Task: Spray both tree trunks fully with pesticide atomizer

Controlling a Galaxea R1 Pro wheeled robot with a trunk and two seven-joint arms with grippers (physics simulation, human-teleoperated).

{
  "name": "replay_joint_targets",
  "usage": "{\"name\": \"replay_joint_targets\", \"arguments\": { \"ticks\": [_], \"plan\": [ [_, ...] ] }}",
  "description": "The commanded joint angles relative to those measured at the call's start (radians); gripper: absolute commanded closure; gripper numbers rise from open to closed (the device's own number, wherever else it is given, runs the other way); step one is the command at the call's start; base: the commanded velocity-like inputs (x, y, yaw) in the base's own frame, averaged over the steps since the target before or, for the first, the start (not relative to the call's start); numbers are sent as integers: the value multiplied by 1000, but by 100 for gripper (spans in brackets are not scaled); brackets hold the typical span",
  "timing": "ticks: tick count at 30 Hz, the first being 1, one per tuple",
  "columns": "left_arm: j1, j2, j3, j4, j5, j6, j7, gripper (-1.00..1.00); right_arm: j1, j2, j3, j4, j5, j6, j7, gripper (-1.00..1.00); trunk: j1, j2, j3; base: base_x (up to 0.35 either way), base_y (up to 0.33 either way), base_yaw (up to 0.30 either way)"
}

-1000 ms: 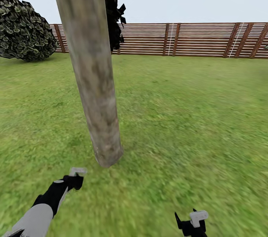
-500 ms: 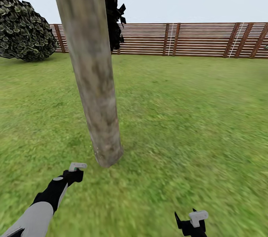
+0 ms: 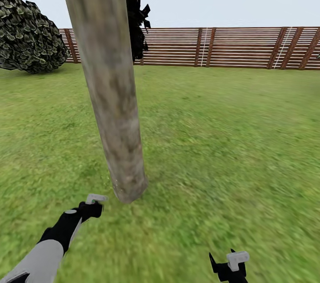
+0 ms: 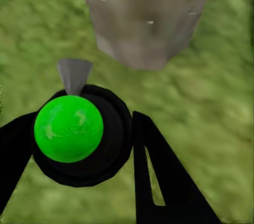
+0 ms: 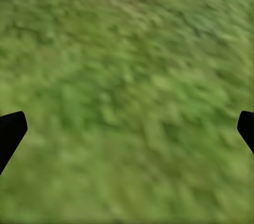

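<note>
A thick mottled beige-grey tree trunk (image 3: 115, 109) rises from the grass just ahead of me, leaning slightly left toward the top. My left gripper (image 3: 91, 208) is low by the trunk's base, a little to its left, shut on the pesticide atomizer (image 4: 71, 129). The atomizer has a black body, a bright green round cap and a grey nozzle (image 4: 74, 74) that points at the trunk's foot (image 4: 148, 18), where small pale specks show. My right gripper (image 3: 229, 267) hangs open over bare grass at the lower right, its fingertips (image 5: 11, 129) wide apart.
Green lawn (image 3: 222, 140) spreads all around. A brown slatted fence (image 3: 231, 47) closes the far side. A rounded dark bush (image 3: 29, 36) stands at the far left, and a near-black conifer (image 3: 135, 11) rises behind the trunk.
My left arm has carried the atomizer a little forward and right, closer to the trunk's base. The right gripper has stayed put.
</note>
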Motion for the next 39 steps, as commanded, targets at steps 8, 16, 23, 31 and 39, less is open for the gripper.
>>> {"name": "replay_joint_targets", "arguments": {
  "ticks": [8, 16, 23, 31, 39],
  "plan": [
    [-11, 70, -80, -26, -15, 161, -181, 100, -1, 0, -9, 1, 2, -3, 9, -100, 0, 0, -1, 0, 0, 0],
    [-15, 41, -131, -94, -15, 242, -184, 100, 1, 0, -9, 1, 2, -3, 9, -100, 0, 0, -1, -182, 0, 0],
    [-85, 47, -142, -165, -18, 411, -189, 100, 1, 0, -9, 1, 3, -3, 9, -100, 0, 0, -1, -10, 0, 0],
    [-91, 25, -254, -166, -12, 418, -187, 100, 1, 0, -9, 2, 3, -3, 8, -100, 0, 0, -1, -124, 23, 0],
    [-164, 81, -219, -165, -12, 468, -295, 100, 1, 0, -9, 2, 3, -3, 9, -100, 0, 0, -1, -30, 6, 0]
  ]
}}
